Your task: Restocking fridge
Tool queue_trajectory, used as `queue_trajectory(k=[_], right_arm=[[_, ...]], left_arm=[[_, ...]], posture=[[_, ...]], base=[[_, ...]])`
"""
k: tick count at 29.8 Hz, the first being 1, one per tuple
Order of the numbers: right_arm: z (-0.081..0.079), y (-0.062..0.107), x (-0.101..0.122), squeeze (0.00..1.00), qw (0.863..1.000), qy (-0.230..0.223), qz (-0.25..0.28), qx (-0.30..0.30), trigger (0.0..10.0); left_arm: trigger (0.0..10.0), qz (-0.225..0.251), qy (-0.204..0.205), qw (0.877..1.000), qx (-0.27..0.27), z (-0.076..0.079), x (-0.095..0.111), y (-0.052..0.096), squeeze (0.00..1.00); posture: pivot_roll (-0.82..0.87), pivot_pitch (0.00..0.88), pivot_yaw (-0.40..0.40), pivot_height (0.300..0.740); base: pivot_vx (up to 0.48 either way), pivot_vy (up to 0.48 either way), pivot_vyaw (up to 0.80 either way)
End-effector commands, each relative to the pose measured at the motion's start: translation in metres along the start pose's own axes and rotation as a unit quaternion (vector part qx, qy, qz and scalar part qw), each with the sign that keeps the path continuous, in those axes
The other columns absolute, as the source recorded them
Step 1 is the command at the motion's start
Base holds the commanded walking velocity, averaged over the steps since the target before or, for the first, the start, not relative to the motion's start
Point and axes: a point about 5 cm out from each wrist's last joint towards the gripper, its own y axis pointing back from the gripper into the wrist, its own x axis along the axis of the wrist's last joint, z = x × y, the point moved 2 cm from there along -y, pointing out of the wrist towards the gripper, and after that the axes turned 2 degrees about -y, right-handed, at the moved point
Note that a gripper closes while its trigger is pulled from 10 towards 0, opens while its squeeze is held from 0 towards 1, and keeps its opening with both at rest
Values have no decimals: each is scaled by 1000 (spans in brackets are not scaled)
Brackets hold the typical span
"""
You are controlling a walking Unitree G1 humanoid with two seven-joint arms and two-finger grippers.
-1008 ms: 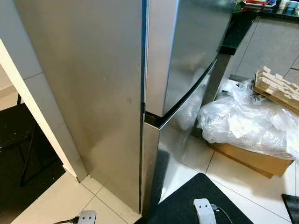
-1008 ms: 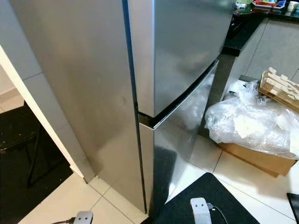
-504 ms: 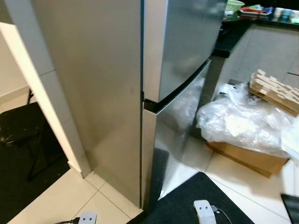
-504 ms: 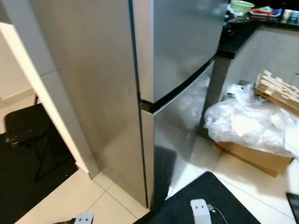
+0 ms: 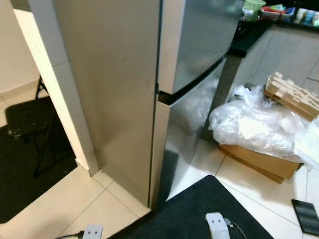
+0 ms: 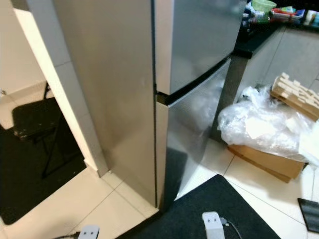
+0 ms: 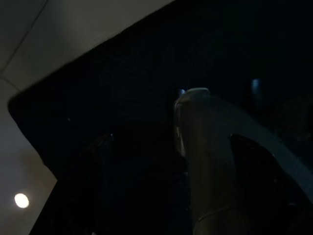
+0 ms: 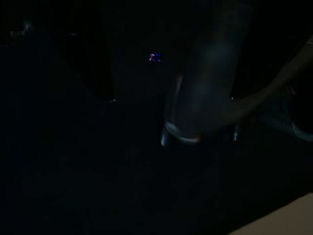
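While doors sit closed, fridge (image 5: 189, 55) stands (steel-fronted).

The two head cameras are looking forward and down from close range at the corner of the fridge (image 5: 149, 99), sharing its closed doors, the dark mat (image 5: 199, 211) and the plastic-wrapped box (image 6: 264, 129) to the right. Both wrist cameras are pointing downward, seemingly at that mat, and are giving very dark pictures.

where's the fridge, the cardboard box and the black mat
fridge (image 5: 199, 40), left eye view, on the upper door's front.
cardboard box (image 5: 259, 162), left eye view, on its long side wall.
black mat (image 6: 184, 219), right eye view, on its bare middle.
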Motion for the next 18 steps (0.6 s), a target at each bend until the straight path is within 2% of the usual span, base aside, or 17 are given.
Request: queue_trajectory(k=[1, 11, 17, 18], right_arm=[[0, 0, -2, 0, 1000, 0, -3, 1, 10000], [0, 0, -2, 0, 1000, -1, -3, 1, 10000], [0, 0, -3, 0, 1000, 0, -4, 2, 10000], [0, 0, -3, 0, 1000, 0, -4, 2, 10000]], left_arm=[[10000, -16, 1, 1000, 1, -4, -8, 2, 0], [10000, -15, 7, 1000, -8, -2, -8, 1, 0], [10000, -17, 14, 1000, -11, -2, -8, 1, 0], [10000, -17, 16, 1000, -9, -2, -9, 1, 0]], posture=[[-19, 0, 5, 740], [-19, 0, 5, 740], [-19, 0, 5, 740], [-19, 0, 5, 740]], base=[[0, 0, 0], [0, 0, 0], [0, -475, 0], [0, 0, 0]])
